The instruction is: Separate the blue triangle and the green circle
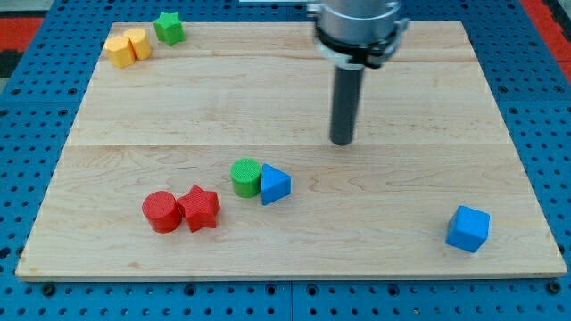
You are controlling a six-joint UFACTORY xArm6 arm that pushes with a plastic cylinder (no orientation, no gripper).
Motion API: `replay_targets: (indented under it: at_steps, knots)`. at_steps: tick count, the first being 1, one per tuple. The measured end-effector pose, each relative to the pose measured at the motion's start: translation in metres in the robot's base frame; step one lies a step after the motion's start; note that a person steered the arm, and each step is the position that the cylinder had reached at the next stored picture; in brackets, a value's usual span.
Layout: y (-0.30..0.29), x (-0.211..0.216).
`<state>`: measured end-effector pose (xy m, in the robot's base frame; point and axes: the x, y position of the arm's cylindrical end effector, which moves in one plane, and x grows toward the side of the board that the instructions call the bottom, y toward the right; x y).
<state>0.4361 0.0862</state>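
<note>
The blue triangle (276, 185) lies on the wooden board, below the middle. The green circle (245, 176) stands right against its left side; the two touch. My tip (342, 141) rests on the board above and to the right of the blue triangle, with a clear gap between them. The rod rises straight up from the tip to the arm at the view's top.
A red circle (161, 211) and a red star (200, 208) touch each other at lower left. A blue cube (468, 228) sits at lower right. A yellow block (128, 46) and a green star (169, 28) sit at the top left corner.
</note>
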Motion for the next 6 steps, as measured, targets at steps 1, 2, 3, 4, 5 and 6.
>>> replay_targets:
  at_steps: [1, 2, 3, 4, 5, 6]
  knots:
    - [0.042, 0.025]
    - [0.016, 0.043]
    - [-0.029, 0.05]
    - [-0.04, 0.065]
    - [-0.044, 0.105]
    - [-0.099, 0.069]
